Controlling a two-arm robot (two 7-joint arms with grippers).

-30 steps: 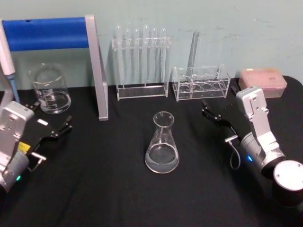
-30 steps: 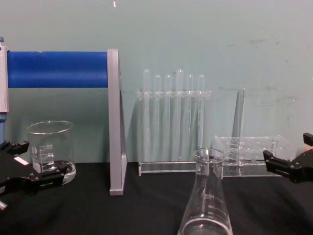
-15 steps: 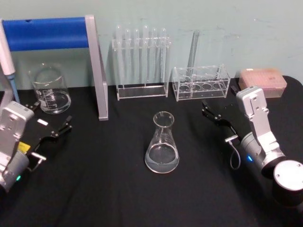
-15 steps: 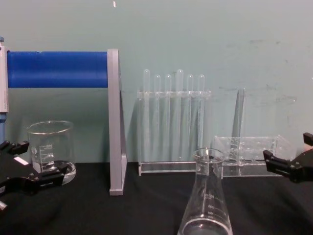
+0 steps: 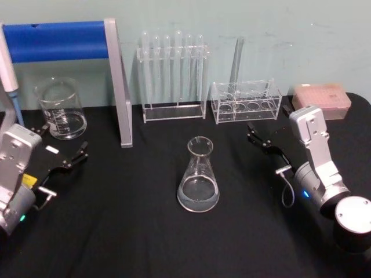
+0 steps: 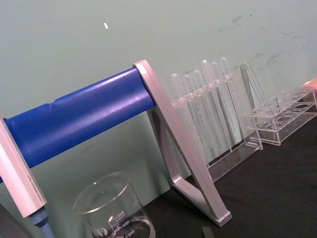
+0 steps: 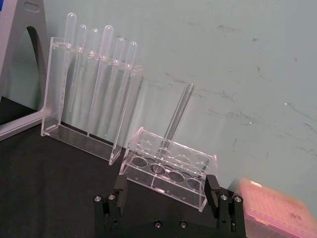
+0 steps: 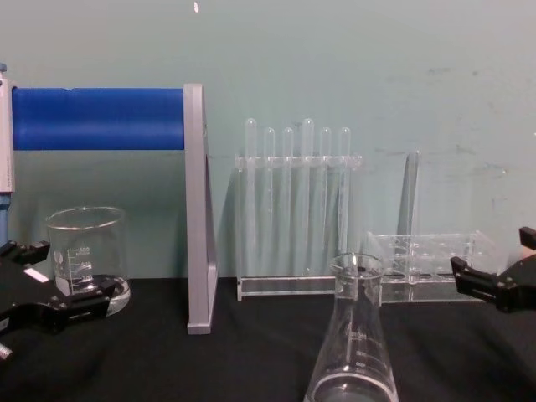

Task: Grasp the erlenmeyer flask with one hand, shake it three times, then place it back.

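The erlenmeyer flask (image 5: 199, 176) stands upright on the black table, near the middle, with a little clear liquid in its base; in the chest view the flask (image 8: 353, 335) rises at the lower centre. My left gripper (image 5: 61, 142) rests open at the table's left, well apart from the flask, its fingers close to a beaker; the chest view shows the left gripper (image 8: 54, 280) at the left edge. My right gripper (image 5: 265, 126) sits open to the flask's right, nothing between its fingers (image 7: 119, 187). In the chest view the right gripper (image 8: 502, 268) enters from the right edge.
A glass beaker (image 5: 61, 110) stands at the back left beside a blue-and-silver stand (image 5: 119, 87). Behind the flask are a tall rack of test tubes (image 5: 173, 75) and a low clear rack (image 5: 246, 101) with one tube. A pink tip box (image 5: 322, 99) sits back right.
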